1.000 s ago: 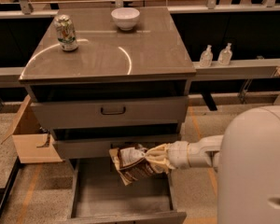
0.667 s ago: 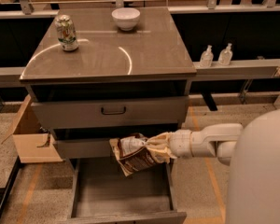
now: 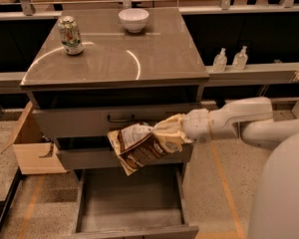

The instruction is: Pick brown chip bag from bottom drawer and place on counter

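Note:
The brown chip bag (image 3: 142,147) hangs in the air in front of the grey drawer fronts, above the open bottom drawer (image 3: 132,203), whose grey floor is bare. My gripper (image 3: 175,135) comes in from the right on a white arm and is shut on the bag's right end. The bag is tilted, its left end lower. The counter (image 3: 154,59) is the glossy grey-brown slab on top of the cabinet, above the bag.
A green-and-white can (image 3: 70,35) stands at the counter's back left and a white bowl (image 3: 133,19) at the back middle. A cardboard box (image 3: 32,143) sits left of the cabinet. Two bottles (image 3: 230,59) stand on a ledge to the right.
The arm has lifted the chip bag higher, from just above the bottom drawer to the level of the drawer fronts, and slightly leftward.

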